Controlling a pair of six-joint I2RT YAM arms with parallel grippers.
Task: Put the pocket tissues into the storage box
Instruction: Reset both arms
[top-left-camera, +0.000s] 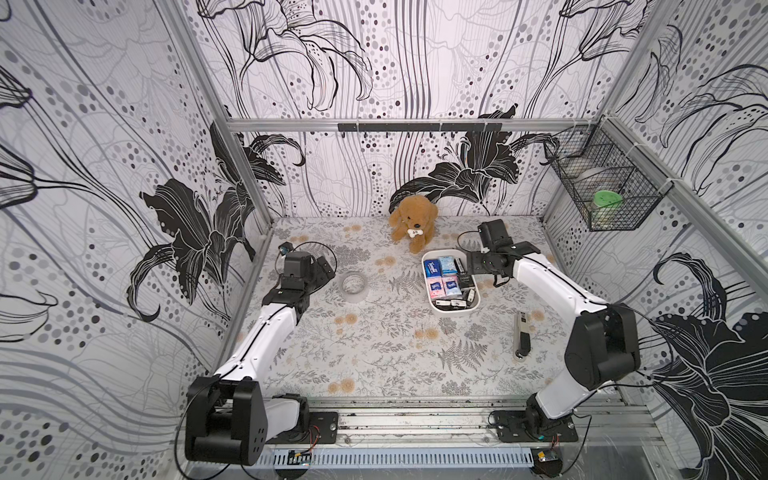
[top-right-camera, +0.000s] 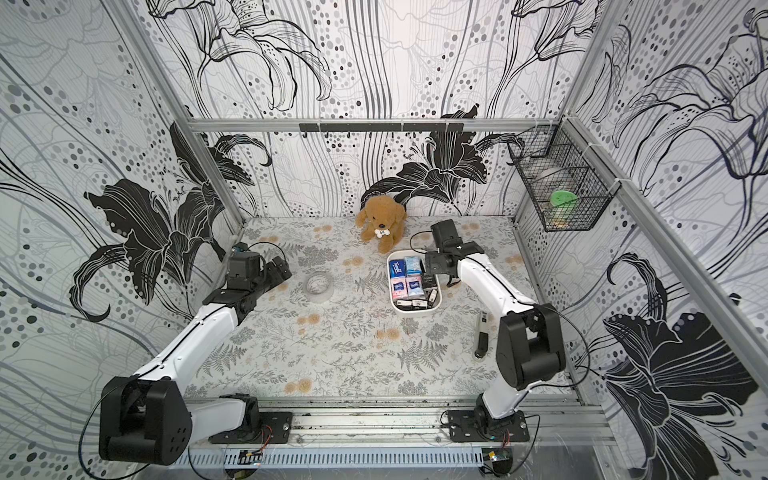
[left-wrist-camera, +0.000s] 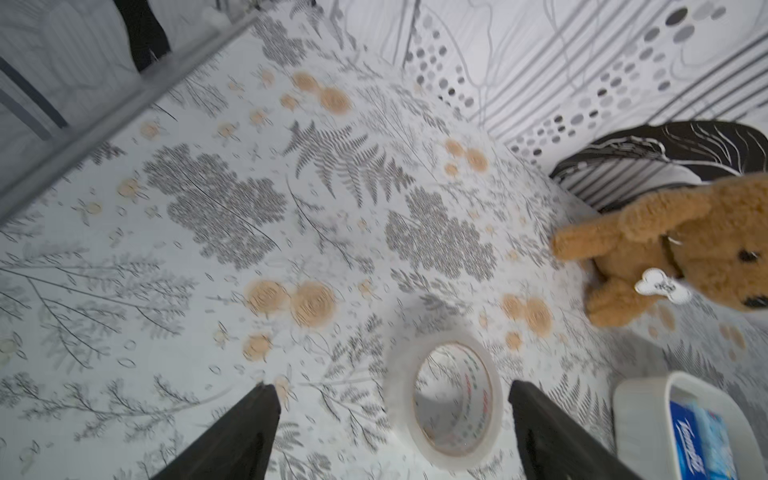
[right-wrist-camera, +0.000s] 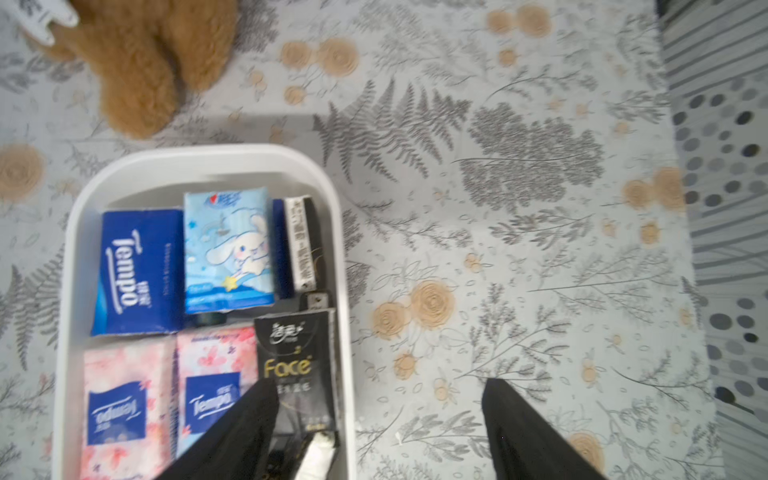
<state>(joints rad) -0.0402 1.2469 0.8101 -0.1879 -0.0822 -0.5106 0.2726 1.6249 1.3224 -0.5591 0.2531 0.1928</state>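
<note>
You look into a room whose walls (top-left-camera: 332, 62) carry black and white lily wallpaper. The table (top-left-camera: 374, 353) is covered with a pale cloth printed with grey ferns and small orange flowers.

The left arm (top-left-camera: 266, 332) reaches along the left side. The left gripper (left-wrist-camera: 390, 386) has its fingers wide apart and holds nothing. The right arm (top-left-camera: 552, 286) bends toward the middle. The right gripper (right-wrist-camera: 380, 384) is also spread wide and empty, with one finger above the box and the other above the bare cloth beside it.

A black wire basket (top-left-camera: 602, 195) hangs on the right wall. A brown plush dog (top-left-camera: 413, 222) sits at the back wall.

The white box (right-wrist-camera: 208, 158) stands just in front of the dog. Its long axis runs from the back wall toward the robot, leaning a little. A clear tape roll (top-left-camera: 353, 286) lies flat near the left gripper. A dark long tool (top-left-camera: 521, 336), perhaps a stapler, lies beside the right arm.

The tissues (right-wrist-camera: 139, 270) you can see are all inside the box. The blue, light blue and pink ones lie flat with their long sides along the long axis of the box. Black ones fill the right side, some standing on edge.
</note>
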